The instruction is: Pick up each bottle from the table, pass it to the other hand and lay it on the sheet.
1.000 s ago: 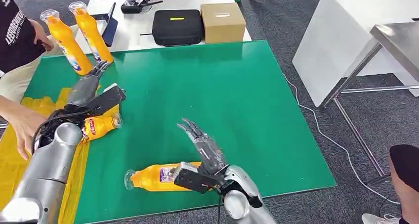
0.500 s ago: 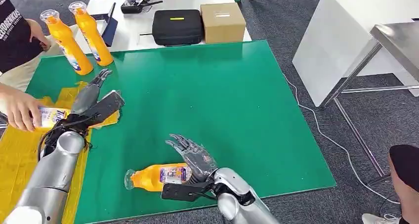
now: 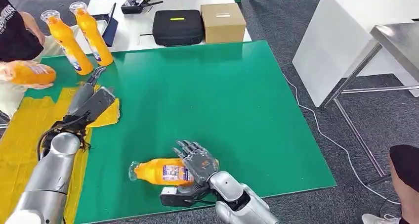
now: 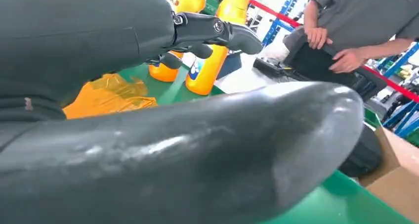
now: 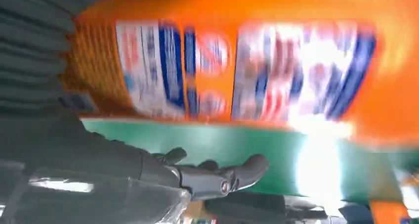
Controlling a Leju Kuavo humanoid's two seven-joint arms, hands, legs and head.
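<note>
While a person's hand moves a bottle away from the sheet, your left hand hovers empty, fingers straight. Your right hand rests on the lying bottle, unclosed; it could roll off the bench.

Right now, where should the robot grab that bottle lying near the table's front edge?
Around the labelled belly of the bottle, coming from above. It lies on its side with the narrow neck pointing toward the robot's left; the belly is its widest part, and the right hand is already over it.
</note>
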